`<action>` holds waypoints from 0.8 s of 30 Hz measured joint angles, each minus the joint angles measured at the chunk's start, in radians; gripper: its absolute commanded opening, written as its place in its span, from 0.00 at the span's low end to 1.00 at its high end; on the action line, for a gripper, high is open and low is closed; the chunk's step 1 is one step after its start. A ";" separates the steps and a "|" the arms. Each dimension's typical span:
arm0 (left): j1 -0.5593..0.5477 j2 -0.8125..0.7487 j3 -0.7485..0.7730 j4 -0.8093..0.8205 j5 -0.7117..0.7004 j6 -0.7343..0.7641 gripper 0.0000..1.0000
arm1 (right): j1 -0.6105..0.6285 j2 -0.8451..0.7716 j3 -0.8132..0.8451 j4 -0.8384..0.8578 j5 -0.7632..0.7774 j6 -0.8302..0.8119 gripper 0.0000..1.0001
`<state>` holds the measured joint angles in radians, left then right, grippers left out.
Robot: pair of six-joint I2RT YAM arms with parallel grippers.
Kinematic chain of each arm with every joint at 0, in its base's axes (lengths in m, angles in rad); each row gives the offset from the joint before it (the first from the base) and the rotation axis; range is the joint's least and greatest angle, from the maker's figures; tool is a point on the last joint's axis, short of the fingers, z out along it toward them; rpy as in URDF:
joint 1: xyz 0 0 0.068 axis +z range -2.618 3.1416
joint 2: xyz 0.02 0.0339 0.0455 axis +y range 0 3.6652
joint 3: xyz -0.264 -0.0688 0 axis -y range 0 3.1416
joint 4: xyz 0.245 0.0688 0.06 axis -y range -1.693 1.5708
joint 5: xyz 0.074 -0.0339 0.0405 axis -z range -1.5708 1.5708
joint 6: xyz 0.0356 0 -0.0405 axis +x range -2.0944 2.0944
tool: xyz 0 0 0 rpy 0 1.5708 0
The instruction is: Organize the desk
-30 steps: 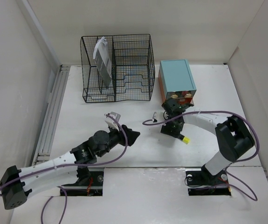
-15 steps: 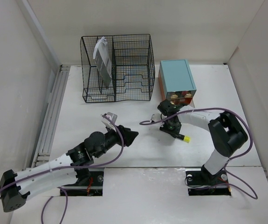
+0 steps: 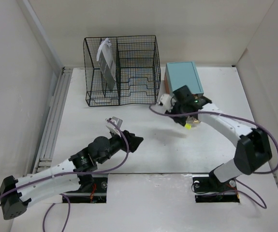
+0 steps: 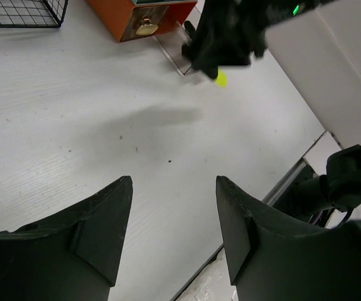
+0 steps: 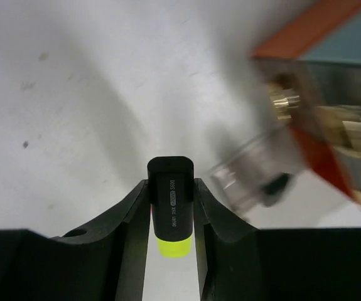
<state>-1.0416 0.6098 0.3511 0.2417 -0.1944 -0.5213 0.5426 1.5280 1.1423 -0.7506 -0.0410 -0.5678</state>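
The white desk [image 3: 95, 116] holds a teal-topped orange drawer box [image 3: 183, 79] at the back right. My right gripper [image 3: 187, 116] is shut on a black highlighter with a yellow-green cap [image 5: 171, 210] and holds it above the desk, just in front of the box. The wrist view shows the gripper [image 5: 171, 188] with the highlighter clamped between both fingers. The yellow tip also shows in the top view [image 3: 189, 127] and in the left wrist view [image 4: 221, 78]. My left gripper [image 3: 136, 141] is open and empty well above the middle of the desk [image 4: 174, 182].
A black wire-mesh file rack [image 3: 122, 70] stands at the back left with a grey-white packet [image 3: 106, 63] in its left slot. A clear drawer [image 5: 262, 175] sticks out of the box front, blurred. A metal rail [image 3: 51, 121] runs along the desk's left edge.
My right gripper has risen from the desk with the highlighter and moved back toward the drawer box. My left arm has stayed almost still.
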 measured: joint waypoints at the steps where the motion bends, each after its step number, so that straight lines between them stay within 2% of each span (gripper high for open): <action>1: 0.000 0.005 0.000 0.000 0.000 0.001 0.53 | -0.022 -0.028 0.027 0.019 -0.010 0.001 0.05; 9: 0.000 0.032 0.000 0.001 0.005 0.011 0.53 | -0.218 -0.154 0.101 0.162 -0.045 -0.008 0.05; 17: 0.000 0.053 0.000 0.002 0.011 0.015 0.53 | -0.344 -0.021 0.113 0.172 -0.116 -0.068 0.06; 24: 0.000 0.068 0.000 0.012 0.011 0.016 0.53 | -0.386 -0.006 0.113 0.164 -0.147 -0.098 0.12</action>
<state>-1.0416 0.6773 0.3508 0.2539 -0.1833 -0.5056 0.1570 1.5219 1.2552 -0.5861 -0.1883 -0.6659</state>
